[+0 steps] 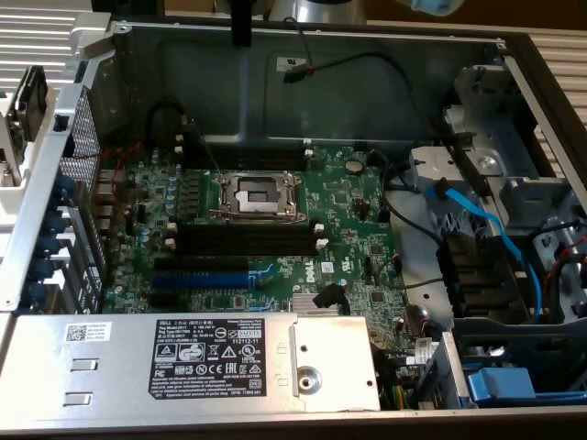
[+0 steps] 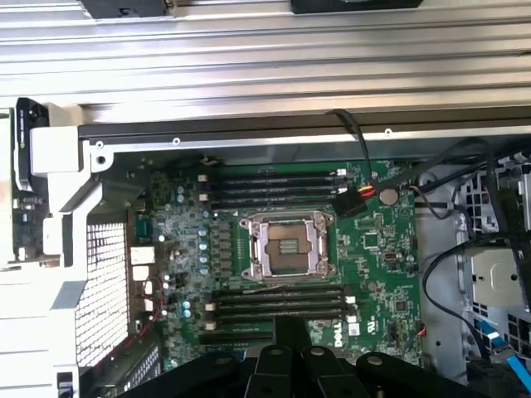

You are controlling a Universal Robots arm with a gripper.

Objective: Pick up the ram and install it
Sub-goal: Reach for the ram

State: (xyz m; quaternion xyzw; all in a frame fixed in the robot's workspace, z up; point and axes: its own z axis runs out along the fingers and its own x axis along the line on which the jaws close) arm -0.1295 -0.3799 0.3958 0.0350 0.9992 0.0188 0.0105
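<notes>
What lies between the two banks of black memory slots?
The CPU socket in its metal frame lies between the memory slots; both the wrist and exterior views show this.

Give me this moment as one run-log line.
gripper: jaws shut | where: above open case | ram: grip unconfirmed | motherboard: exposed

The brand name "DELL" is printed in white at the upper corner of the black label (image 1: pixel 209 353) on the grey power supply housing (image 1: pixel 46 371). "112112-11" is also made out there among rows of certification marks, and the finer print cannot be read. A white barcode sticker (image 1: pixel 87 333) is stuck just beside it, its characters illegible. A white Dell logo (image 1: pixel 310 271) is printed on the green motherboard (image 1: pixel 358 211).
</notes>
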